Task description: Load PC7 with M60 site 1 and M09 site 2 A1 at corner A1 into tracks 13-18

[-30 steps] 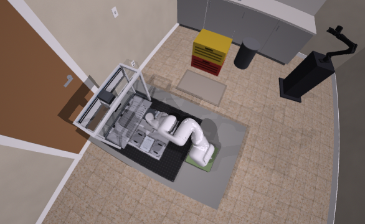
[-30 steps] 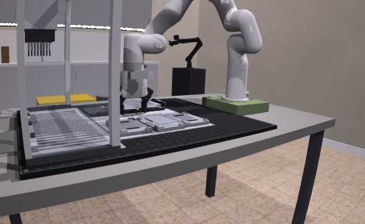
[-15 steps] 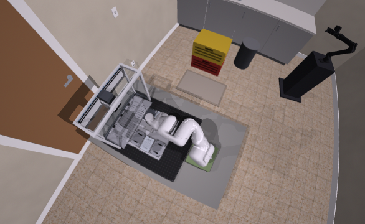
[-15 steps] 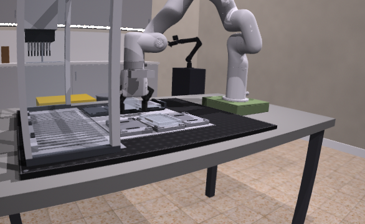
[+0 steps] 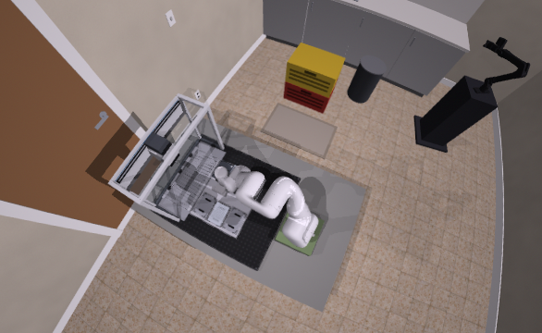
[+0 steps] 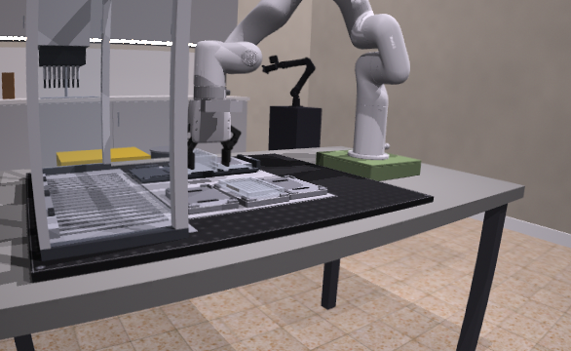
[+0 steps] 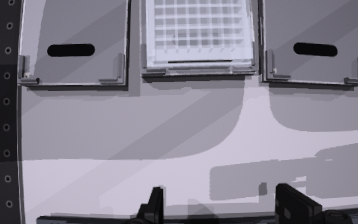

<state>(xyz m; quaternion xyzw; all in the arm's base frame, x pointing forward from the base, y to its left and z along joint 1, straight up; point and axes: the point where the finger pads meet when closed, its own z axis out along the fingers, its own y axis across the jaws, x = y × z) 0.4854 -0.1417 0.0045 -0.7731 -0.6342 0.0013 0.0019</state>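
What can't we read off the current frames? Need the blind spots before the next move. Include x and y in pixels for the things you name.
- Carrier sites under the gripper (image 6: 209, 160) (image 7: 220, 205): top view, covered by the arm; wrist view, cut off by the bottom edge.
- Labels and A1 corner of the plate in the middle nest (image 5: 219, 214) (image 6: 253, 189) (image 7: 197, 32): too small in top and exterior; far end cut off in wrist.
- Track numbers: too small in top and exterior.
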